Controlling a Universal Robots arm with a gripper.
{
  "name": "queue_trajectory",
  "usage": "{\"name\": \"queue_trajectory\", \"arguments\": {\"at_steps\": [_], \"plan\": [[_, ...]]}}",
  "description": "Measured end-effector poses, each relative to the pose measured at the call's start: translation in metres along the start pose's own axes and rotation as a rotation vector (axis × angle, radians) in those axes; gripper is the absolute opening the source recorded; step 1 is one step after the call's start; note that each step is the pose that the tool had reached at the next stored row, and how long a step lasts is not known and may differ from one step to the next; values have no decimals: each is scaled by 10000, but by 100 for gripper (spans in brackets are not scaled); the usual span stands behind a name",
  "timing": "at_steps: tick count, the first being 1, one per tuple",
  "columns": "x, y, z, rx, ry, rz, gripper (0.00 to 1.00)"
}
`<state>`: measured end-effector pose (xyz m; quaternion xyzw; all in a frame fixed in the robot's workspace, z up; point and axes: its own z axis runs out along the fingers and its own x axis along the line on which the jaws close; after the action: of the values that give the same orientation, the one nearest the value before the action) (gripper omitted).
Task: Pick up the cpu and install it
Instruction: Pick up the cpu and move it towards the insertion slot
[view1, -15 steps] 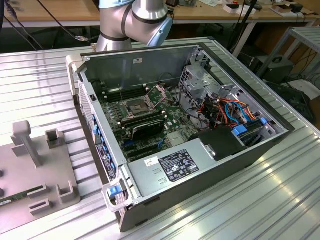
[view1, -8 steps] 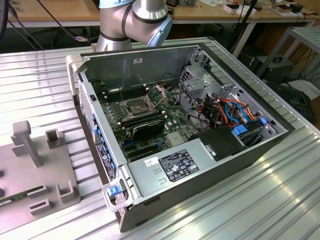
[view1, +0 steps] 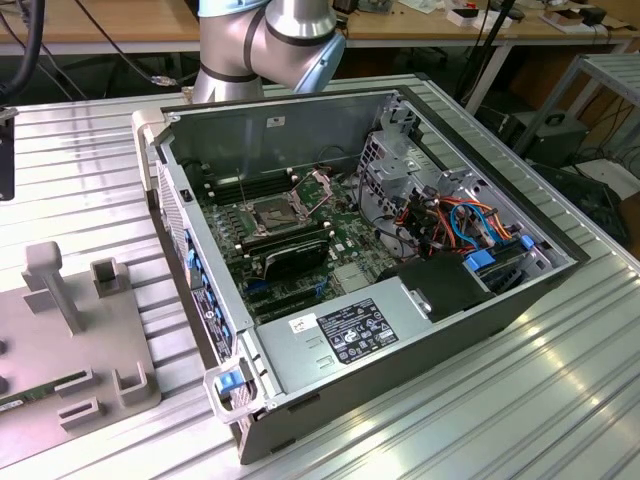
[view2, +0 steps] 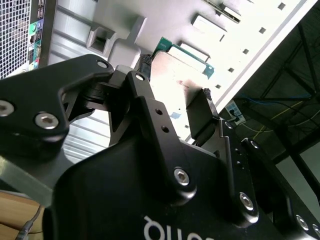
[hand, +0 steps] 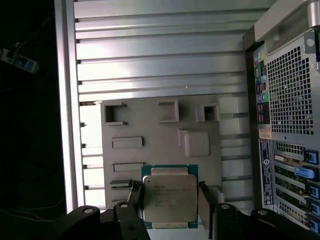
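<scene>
The cpu (hand: 169, 197) is held flat, metal lid up, above the grey tray (hand: 150, 125), with its green border showing round the lid. The gripper (hand: 169, 188) hangs over it with its jaws closed to the width of the chip and one finger (hand: 205, 202) on each side. The jaws have stopped at its edges, so I judge that it is gripped. In the second wrist view the chip sits between the fingertips, which suggests the gripper has hold of it.

The step in hand is carrying the cpu to the socket. It goes well if the gripper stays closed, so that both pads keep hold of opposite edges. It should keep its grip and carry the chip to the socket in the case.

In the exterior view the tray rests on the ribbed table (view1: 80, 170) at about eight o'clock. The open case (view1: 300, 125) is in the middle, its socket (view1: 275, 212) at about ten o'clock with the frame seemingly raised. The arm (view1: 265, 40) stands near twelve.
</scene>
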<state>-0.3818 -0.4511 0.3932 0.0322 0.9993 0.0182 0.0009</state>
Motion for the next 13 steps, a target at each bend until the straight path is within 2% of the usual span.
{"name": "queue_trajectory", "arguments": {"at_steps": [13], "plan": [[-28, 1, -1, 1, 1, -1, 54]]}}
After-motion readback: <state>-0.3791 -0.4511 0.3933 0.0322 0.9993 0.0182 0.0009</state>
